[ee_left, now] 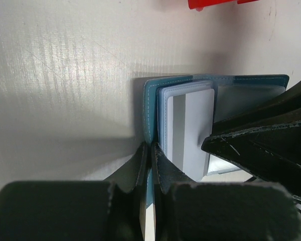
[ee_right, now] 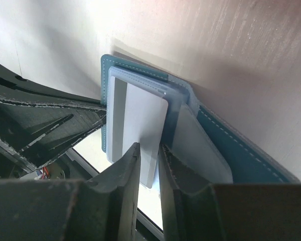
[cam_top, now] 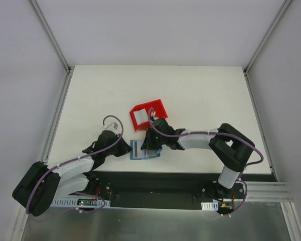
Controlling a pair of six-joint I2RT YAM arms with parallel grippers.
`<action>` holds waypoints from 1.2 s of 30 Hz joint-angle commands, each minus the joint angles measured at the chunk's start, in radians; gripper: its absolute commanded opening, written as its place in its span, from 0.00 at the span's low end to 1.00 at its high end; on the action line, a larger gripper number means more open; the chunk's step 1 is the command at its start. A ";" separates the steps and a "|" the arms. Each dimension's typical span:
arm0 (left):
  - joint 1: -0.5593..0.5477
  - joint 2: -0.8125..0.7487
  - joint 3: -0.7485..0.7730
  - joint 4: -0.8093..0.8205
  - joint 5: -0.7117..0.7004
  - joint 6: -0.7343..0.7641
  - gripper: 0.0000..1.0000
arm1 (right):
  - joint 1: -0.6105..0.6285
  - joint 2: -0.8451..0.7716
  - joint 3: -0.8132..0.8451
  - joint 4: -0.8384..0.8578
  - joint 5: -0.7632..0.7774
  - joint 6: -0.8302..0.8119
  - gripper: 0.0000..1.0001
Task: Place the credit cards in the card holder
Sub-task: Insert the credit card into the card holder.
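The teal card holder (cam_top: 139,150) lies open at the table's near edge, between both grippers. My left gripper (ee_left: 151,153) is shut on its teal cover edge (ee_left: 150,105). My right gripper (ee_right: 148,153) is slightly open at a white credit card (ee_right: 140,120) with a grey stripe, which lies partly inside the left pocket stack of the card holder (ee_right: 241,155). The same card shows in the left wrist view (ee_left: 193,130), with the right gripper's fingers (ee_left: 261,140) over its right side. In the top view the left gripper (cam_top: 124,149) and right gripper (cam_top: 151,143) meet at the holder.
A red plastic bin (cam_top: 160,108) stands just behind the card holder, with something white (cam_top: 143,116) inside it. Its edge shows at the top of the left wrist view (ee_left: 215,4). The black base rail runs right below the holder.
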State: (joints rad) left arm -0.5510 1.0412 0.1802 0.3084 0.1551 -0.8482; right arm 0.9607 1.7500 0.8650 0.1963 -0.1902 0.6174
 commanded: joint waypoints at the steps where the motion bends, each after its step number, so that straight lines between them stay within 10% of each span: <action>1: -0.009 -0.003 -0.002 -0.005 -0.005 0.018 0.00 | 0.013 -0.026 0.023 -0.001 -0.003 -0.024 0.26; 36: -0.010 -0.138 0.048 -0.080 0.046 0.055 0.00 | 0.108 -0.096 0.199 -0.340 0.239 -0.215 0.59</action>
State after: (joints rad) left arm -0.5510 0.9302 0.1947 0.2340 0.1780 -0.8185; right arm 1.0435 1.6249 0.9871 -0.0624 -0.0219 0.4381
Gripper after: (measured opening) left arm 0.008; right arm 0.576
